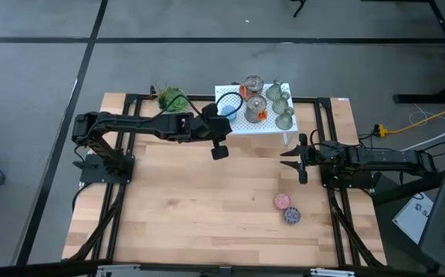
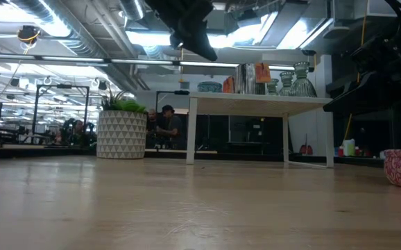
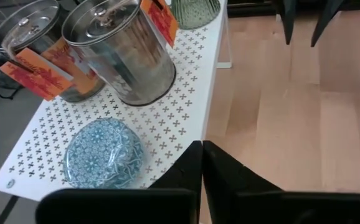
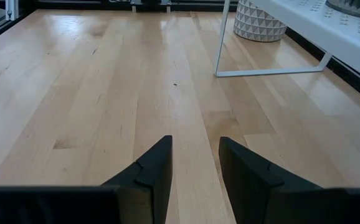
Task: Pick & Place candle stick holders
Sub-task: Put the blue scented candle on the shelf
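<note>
Three olive-grey candle stick holders (image 1: 281,104) stand by their wide bases on the right part of a small white perforated shelf (image 1: 272,128) at the table's far side. In the low view the holders (image 2: 294,78) show on the shelf top. One holder (image 3: 195,11) shows in the left wrist view. My left gripper (image 3: 202,146) hangs shut and holds nothing, above the shelf's near left corner (image 1: 219,151). My right gripper (image 4: 194,142) waits open above the bare table at the right (image 1: 288,158).
Two metal cans with orange tags (image 3: 121,50) and a flat blue disc (image 3: 102,154) share the shelf. A pink disc (image 1: 282,201) and a purple disc (image 1: 292,215) lie on the table near the right. A potted plant (image 1: 170,98) stands left of the shelf.
</note>
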